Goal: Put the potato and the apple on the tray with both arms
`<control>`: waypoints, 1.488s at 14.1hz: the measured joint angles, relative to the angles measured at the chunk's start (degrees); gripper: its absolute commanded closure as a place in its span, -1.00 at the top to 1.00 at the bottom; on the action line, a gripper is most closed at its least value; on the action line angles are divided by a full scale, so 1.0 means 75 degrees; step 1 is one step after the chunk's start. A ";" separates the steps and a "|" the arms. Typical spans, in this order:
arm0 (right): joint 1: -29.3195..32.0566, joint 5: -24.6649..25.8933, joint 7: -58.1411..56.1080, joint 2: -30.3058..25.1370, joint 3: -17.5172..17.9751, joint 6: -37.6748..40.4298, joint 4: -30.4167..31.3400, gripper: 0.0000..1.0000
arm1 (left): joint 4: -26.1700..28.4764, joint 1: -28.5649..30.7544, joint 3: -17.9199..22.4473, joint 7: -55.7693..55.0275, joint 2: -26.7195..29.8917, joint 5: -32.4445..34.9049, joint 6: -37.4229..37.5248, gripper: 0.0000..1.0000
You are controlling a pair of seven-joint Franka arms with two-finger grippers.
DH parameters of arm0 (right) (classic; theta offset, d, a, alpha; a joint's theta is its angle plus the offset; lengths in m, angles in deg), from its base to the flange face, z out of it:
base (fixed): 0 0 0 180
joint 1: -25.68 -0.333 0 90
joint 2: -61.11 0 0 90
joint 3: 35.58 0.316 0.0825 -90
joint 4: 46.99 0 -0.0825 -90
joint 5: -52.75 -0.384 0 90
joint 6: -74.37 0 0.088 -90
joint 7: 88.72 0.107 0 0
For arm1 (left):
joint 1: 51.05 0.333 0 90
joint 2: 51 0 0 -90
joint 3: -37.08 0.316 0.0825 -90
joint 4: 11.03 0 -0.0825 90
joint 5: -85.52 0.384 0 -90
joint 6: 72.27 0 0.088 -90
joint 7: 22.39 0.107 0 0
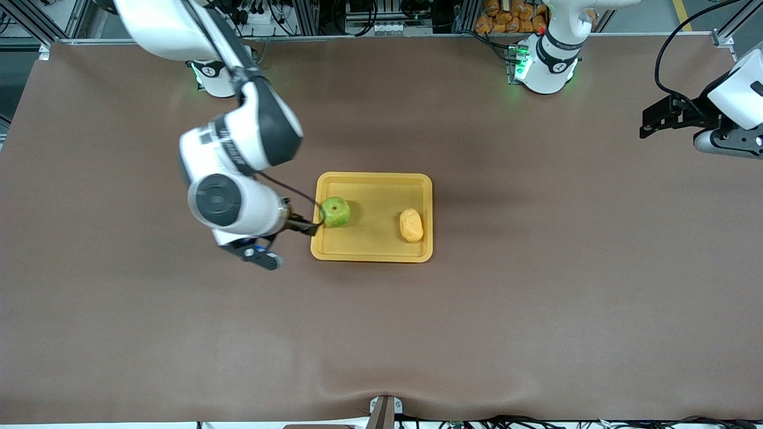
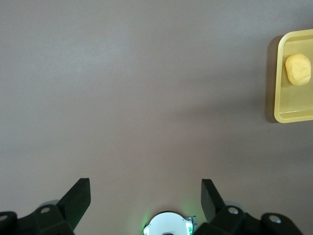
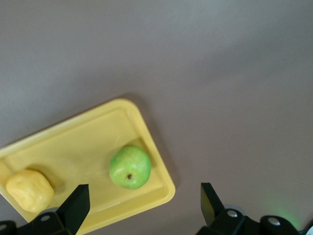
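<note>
The yellow tray [image 1: 374, 253] lies mid-table. The green apple [image 1: 335, 211] sits on it at the right arm's end, and the yellow-orange potato [image 1: 411, 225] sits on it at the left arm's end. My right gripper [image 1: 292, 229] is open and empty, up over the tray's rim beside the apple. The right wrist view shows its gripper [image 3: 144, 200] over that rim, with the apple [image 3: 130, 166], potato [image 3: 29, 190] and tray [image 3: 146, 127] below. My left gripper [image 1: 656, 119] is open and empty, up over bare table at the left arm's end. In the left wrist view [image 2: 144, 196] the tray [image 2: 293, 116] and potato [image 2: 298, 68] are seen at a distance.
A brown mat [image 1: 536, 310] covers the table. The arms' green-lit bases [image 1: 545, 65] stand along the edge farthest from the front camera. The left arm's base [image 2: 168, 226] also shows in the left wrist view.
</note>
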 measured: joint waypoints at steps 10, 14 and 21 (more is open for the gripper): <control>0.1670 0.0047 -0.2157 -0.1255 -0.0002 0.0697 -0.0214 1.00 | 0.0000 0.0013 -0.0005 0.0000 -0.0005 0.0000 0.0000 1.00; 0.2157 0.0056 -0.2986 -0.1616 -0.0047 0.1702 -0.0216 1.00 | 0.0000 0.0009 -0.0012 0.0000 -0.0006 0.0000 0.0000 1.00; 0.2899 0.0254 -0.3528 -0.2453 -0.0058 0.1942 -0.0247 1.00 | -0.0001 0.0009 -0.0015 0.0000 -0.0006 0.0000 0.0000 1.00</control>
